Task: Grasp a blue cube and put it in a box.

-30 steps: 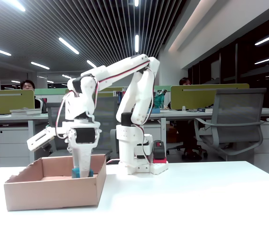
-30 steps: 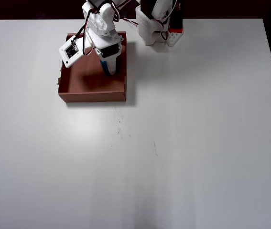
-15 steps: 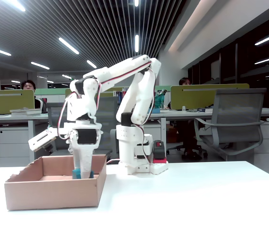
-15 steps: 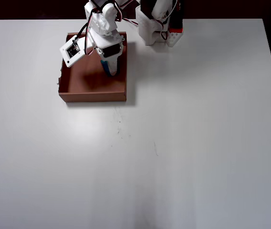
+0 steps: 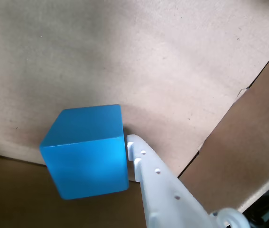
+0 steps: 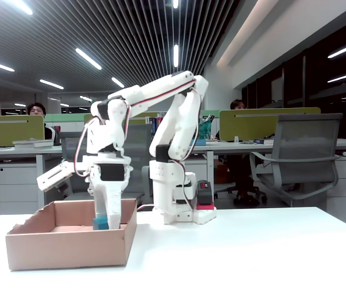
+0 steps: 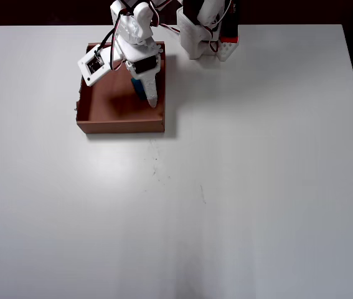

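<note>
Inside the box (image 7: 120, 118), close to its right wall as the overhead view shows it, the blue cube (image 5: 86, 149) is seen resting on the cardboard floor. In the wrist view one white finger (image 5: 160, 190) of the claw (image 5: 82, 190) is found just beside the cube's right face, with a thin dark gap visible between them, and only a sliver of the other finger is caught at the left edge of that picture; the claw is therefore spread, with the cube released between its fingers. In the fixed view the claw (image 6: 110, 224) is pointed straight down into the box (image 6: 69, 244), and a patch of the cube (image 6: 100, 223) is shown above the box's front wall, beside the fingers.

From overhead, the cube (image 7: 137, 87) is mostly covered by the claw (image 7: 149, 98), whose long finger reaches toward the box's right wall. To the left of the cube, the greater part of the box floor is left bare up to the ragged left wall. The box is placed near the far edge of the counter (image 7: 226, 187), just left of the arm's base (image 7: 206, 40). In front of the box and to its right, the white counter is seen wide and uncluttered out to its edges.
</note>
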Controlling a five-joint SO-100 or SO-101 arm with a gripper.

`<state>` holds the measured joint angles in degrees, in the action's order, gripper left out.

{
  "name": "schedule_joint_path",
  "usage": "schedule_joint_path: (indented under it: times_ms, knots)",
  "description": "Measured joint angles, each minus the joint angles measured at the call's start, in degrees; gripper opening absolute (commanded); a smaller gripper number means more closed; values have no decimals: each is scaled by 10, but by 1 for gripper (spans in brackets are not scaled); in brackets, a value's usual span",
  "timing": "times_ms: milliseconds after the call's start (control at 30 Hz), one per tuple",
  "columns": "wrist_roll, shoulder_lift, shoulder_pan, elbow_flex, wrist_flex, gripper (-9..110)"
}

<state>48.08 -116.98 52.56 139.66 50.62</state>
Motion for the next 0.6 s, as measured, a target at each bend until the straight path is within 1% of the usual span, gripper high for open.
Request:
schedule_joint_path:
  times_ms: [167,300,600]
  knots:
    - [-1,-18,-10,-20,21,39]
    - [-4,-32,-27,-105,76,38]
    - [-6,-59,-62,-205,140,35]
